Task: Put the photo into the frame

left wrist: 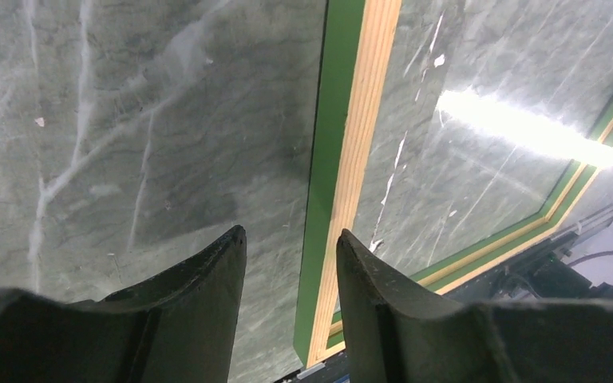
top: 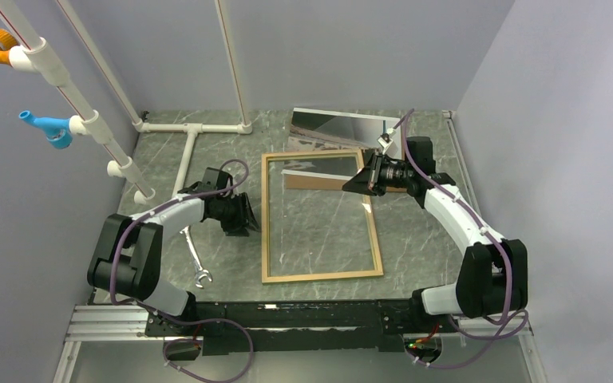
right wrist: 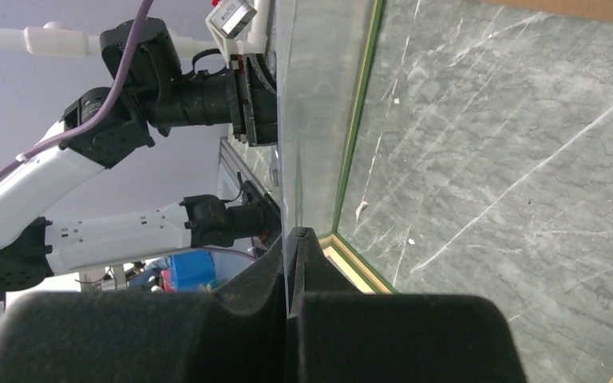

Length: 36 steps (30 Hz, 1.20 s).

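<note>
The frame (top: 265,219), tan face up, long axis near-to-far

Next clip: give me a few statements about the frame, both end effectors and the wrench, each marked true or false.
1. The frame lies flat on the table, tan wood face up. True.
2. The left end effector is clamped shut on the frame. False: its fingers stand apart at the frame's left rail.
3. The right end effector is shut on the edge of a thin glossy sheet. True.
4. The wrench lies inside the frame. False: it lies on the table, left of the frame.
</note>
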Each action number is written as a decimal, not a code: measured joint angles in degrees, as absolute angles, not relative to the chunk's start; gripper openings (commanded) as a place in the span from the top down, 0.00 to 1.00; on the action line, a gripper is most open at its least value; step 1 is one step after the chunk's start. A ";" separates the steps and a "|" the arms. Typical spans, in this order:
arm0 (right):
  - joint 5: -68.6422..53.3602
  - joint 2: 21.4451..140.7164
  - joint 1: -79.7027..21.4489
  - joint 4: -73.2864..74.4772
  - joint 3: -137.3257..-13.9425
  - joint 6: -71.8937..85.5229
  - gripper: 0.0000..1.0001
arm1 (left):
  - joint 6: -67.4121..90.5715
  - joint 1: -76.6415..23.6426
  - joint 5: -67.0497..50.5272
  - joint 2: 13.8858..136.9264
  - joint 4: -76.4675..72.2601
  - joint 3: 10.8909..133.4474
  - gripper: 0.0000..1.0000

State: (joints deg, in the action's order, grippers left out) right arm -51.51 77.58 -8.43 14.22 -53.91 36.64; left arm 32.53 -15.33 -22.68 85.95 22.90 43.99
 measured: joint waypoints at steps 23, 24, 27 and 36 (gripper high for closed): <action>-51.48 81.38 -8.47 12.16 -53.91 37.69 1.00 | 31.07 -19.40 -19.81 88.99 23.14 46.15 0.62; -51.48 81.58 -8.47 12.08 -53.91 37.74 1.00 | 31.07 -19.42 -19.64 88.99 23.33 46.28 0.63; -51.53 82.15 -8.51 11.79 -53.91 37.95 1.00 | 31.07 -19.51 -19.25 89.01 23.75 46.52 0.63; -51.55 84.23 -9.21 10.52 -53.91 38.81 1.00 | 31.07 -19.59 -19.11 89.17 23.99 46.74 0.64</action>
